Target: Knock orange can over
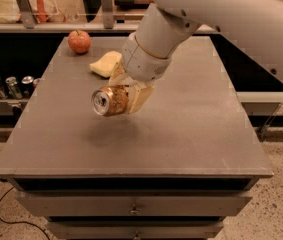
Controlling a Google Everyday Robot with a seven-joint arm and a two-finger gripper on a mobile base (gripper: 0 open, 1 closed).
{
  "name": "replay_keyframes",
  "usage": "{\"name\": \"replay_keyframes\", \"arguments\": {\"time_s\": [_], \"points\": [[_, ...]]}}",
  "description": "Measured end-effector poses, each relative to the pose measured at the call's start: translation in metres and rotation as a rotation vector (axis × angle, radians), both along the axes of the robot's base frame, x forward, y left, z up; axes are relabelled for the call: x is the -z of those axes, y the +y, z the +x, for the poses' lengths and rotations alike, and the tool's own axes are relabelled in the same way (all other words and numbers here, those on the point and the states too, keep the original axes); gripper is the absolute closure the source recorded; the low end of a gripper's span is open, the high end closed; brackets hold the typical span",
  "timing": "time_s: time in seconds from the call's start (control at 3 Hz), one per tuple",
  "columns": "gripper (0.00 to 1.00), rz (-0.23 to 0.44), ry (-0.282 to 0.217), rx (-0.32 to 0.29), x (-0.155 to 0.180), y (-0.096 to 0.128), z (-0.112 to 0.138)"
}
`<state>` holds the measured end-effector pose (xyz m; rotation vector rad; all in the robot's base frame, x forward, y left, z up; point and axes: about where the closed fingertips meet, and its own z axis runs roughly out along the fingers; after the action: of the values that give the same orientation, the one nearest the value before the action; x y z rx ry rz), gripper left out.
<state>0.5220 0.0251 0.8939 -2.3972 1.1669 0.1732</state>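
Can: on its side, held above table. Gripper: over mid-table, pinching can. Apple: far corner.

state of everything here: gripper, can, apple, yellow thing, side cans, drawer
gripper: above mid-table, shut on the orange can
orange can: held on its side, apparently lifted off the table, top toward the camera
apple: upright, far left corner
yellow object: lying flat behind the gripper
silver cans: standing, left shelf
drawer: shut
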Motion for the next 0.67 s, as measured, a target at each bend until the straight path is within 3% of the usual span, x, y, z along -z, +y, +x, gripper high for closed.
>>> {"name": "replay_keyframes", "arguments": {"time_s": [0.67], "points": [[1.00, -0.129, -0.099, 0.002, 0.0085, 0.0018, 0.0009]]}}
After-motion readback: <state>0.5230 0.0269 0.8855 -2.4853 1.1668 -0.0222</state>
